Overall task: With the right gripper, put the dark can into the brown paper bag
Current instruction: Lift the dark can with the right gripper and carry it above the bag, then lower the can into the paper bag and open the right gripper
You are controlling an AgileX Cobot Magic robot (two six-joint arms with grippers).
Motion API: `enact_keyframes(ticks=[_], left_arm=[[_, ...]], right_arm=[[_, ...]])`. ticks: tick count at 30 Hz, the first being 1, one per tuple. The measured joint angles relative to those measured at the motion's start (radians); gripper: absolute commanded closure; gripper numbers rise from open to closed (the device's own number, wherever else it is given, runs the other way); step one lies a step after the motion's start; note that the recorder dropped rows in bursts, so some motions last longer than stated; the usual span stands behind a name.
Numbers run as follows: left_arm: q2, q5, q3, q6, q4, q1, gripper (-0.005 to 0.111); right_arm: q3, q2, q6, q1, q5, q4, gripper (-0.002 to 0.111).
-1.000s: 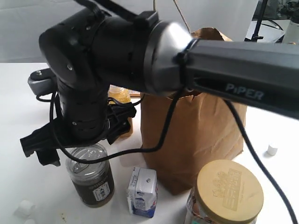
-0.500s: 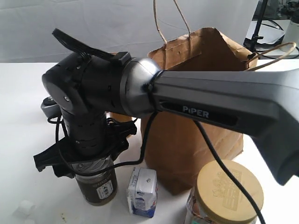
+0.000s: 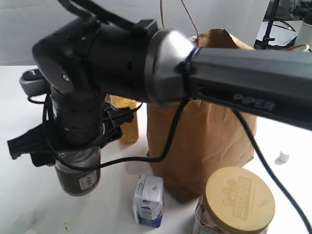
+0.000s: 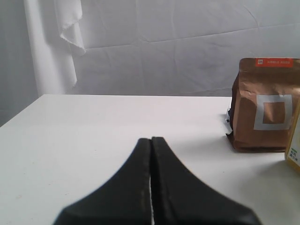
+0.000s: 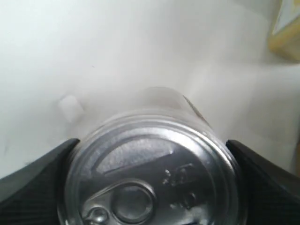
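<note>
The dark can (image 3: 78, 174) hangs a little above the white table, held at its top by my right gripper (image 3: 73, 155). The bulky black right arm (image 3: 126, 58) fills the upper part of the exterior view. In the right wrist view the can's silver pull-tab lid (image 5: 150, 180) sits tight between the two black fingers (image 5: 37, 173). The brown paper bag (image 3: 209, 131) stands upright to the right of the can, its mouth partly hidden behind the arm. My left gripper (image 4: 151, 140) is shut and empty, high over the table.
A small white and blue carton (image 3: 148, 200) stands between the can and the bag. A jar with a tan embossed lid (image 3: 239, 200) is at the front right. A yellow jar (image 3: 127, 122) stands behind. A small brown pouch (image 4: 265, 103) sits ahead of the left gripper.
The right gripper came down over the can, closed on its top, and has now raised it off the table and carried it a little to the left.
</note>
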Motion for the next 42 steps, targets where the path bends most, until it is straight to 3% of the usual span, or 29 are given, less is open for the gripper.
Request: enact_keyframes(ticks=[15,27,32,35,42], left_arm=[[0.0,0.0,0.0,0.0,0.0,0.0,0.107],[0.0,0.0,0.0,0.0,0.0,0.0,0.107],[0.0,0.0,0.0,0.0,0.0,0.0,0.107],[0.0,0.0,0.0,0.0,0.0,0.0,0.107],[0.0,0.0,0.0,0.0,0.0,0.0,0.107]], right_arm=[[0.0,-0.385,-0.11,0.019,-0.1,-0.007,0.108],[0.0,-0.582,-0.058,0.022,0.196,-0.412,0.108],[0.0,-0.594,-0.041,0.019,0.213,-0.559,0.108],[0.0,-0.594,-0.039,-0.012,0.213,-0.584,0.108],[0.0,-0.534,-0.052,-0.258,0.213,-0.443,0.108]])
